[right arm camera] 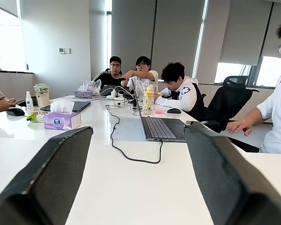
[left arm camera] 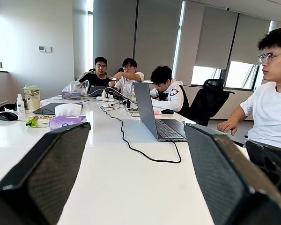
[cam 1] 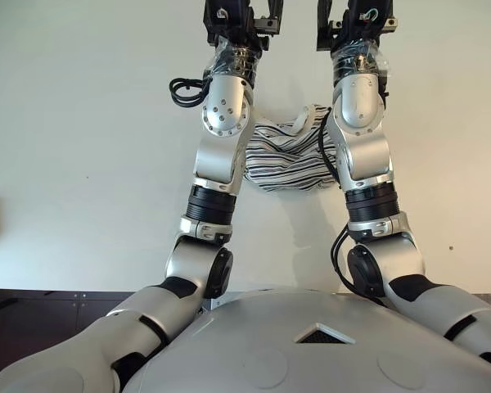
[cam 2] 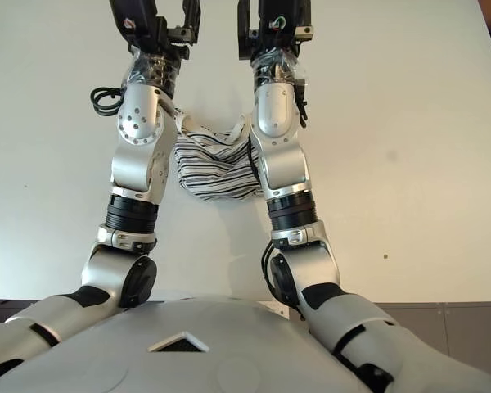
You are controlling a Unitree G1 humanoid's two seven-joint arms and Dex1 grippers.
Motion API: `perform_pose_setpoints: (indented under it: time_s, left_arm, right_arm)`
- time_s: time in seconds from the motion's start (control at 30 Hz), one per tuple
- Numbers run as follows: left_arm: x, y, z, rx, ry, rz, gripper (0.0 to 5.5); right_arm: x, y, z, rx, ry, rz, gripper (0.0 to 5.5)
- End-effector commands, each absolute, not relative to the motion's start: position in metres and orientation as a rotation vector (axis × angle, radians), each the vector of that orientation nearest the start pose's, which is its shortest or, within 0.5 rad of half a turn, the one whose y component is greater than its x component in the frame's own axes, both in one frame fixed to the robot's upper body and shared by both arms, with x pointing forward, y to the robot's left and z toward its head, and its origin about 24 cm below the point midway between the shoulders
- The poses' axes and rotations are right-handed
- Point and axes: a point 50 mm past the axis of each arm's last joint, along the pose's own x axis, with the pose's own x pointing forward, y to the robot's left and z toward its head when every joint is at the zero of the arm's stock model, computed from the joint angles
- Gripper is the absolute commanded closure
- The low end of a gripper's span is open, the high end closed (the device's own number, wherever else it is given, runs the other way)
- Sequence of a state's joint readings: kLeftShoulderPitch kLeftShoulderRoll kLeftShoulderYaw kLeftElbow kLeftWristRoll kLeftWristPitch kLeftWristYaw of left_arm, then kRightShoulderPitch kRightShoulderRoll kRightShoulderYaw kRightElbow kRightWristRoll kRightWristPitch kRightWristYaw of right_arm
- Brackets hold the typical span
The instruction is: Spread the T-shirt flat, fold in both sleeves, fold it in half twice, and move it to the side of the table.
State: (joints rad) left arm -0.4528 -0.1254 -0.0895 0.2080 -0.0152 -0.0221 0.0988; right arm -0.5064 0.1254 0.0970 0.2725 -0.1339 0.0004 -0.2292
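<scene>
Spreading was not begun: the T-shirt [cam 1: 286,160] lay bunched behind the left pincer [left arm camera: 138,129] and right pincer [right arm camera: 138,129], both released and empty. The next move probably called for reaching back and gripping its edges.

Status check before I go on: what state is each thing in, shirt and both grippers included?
Black-and-white striped T-shirt: crumpled in a heap on the white table, not spread, no fold made.
Left gripper: open, empty.
Right gripper: open, empty.
Grey laptop: lid open.
</scene>
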Motion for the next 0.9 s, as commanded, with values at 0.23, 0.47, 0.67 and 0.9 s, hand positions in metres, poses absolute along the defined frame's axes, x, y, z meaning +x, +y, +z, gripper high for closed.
perform_pose_setpoints:
  time_s: [0.23,0.47,0.67,0.9]
  left_arm:
    - [0.329,0.066,0.129,-0.057,-0.284,-0.11,2.06]
    - [0.33,0.065,0.137,-0.041,-0.316,-0.125,2.06]
    - [0.33,0.069,0.127,-0.05,-0.262,-0.095,2.06]
    - [0.332,0.073,0.13,-0.011,-0.279,-0.061,2.06]
  right_arm:
    - [0.332,-0.053,0.139,-0.044,-0.308,0.05,1.97]
    - [0.335,-0.049,0.148,-0.096,-0.339,0.076,1.97]
    - [0.333,-0.048,0.138,-0.106,-0.281,0.1,1.97]
    - [0.334,-0.051,0.145,-0.162,-0.329,0.076,1.97]
